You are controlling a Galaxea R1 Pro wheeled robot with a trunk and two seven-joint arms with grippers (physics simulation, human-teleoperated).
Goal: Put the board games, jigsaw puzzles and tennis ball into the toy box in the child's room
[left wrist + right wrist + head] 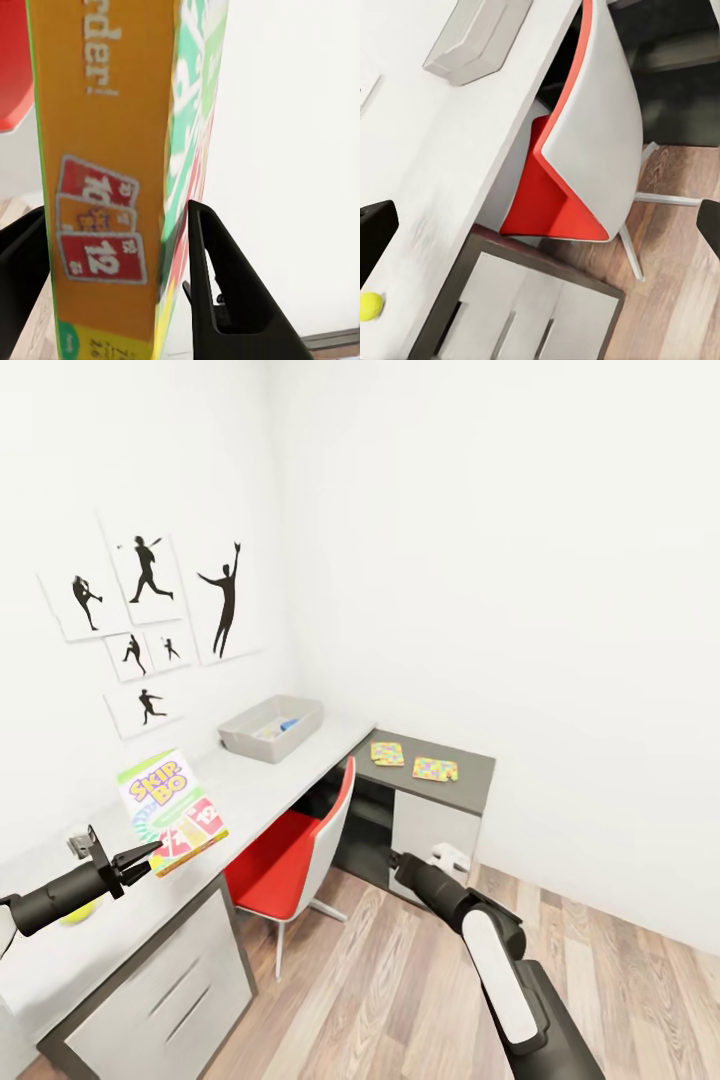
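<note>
L gripper [150, 856] pinching the Skip-Bo board game [170, 810], box held up off the desk [270, 785], tilted, lettered face toward head cam. In L wrist view the box [112, 172] stands edge-on between the two black fingers [217, 285], one each side, touching it; orange side w/ red number cards faces cam.

L arm comes in from the near-left end of the desk. Tennis ball [82, 908] on the desktop right by that arm, partly hidden behind it; also seen in R wrist view [370, 306], near the desk's front edge above the drawer unit [525, 315].

Toy box [270, 727] sits farther along the desk, against the wall under the silhouette pictures [150, 610], well apart from the held game. Something blue & white/yellow inside it; can't tell what. In R wrist view, toy box [476, 37] at desk's far part.

Two jigsaw puzzles [412, 761] lie flat, side by side but apart, on the dark corner section of the desk, beyond the toy box & well away from both grippers.

Red/white chair [300, 850] tucked at the desk between drawer unit and corner section.

R gripper [398, 857] up above desk height, near the chair, holding nothing. R wrist view: black fingertips [375, 232] at opposite frame edges, spread wide, chair [585, 142] between them.
</note>
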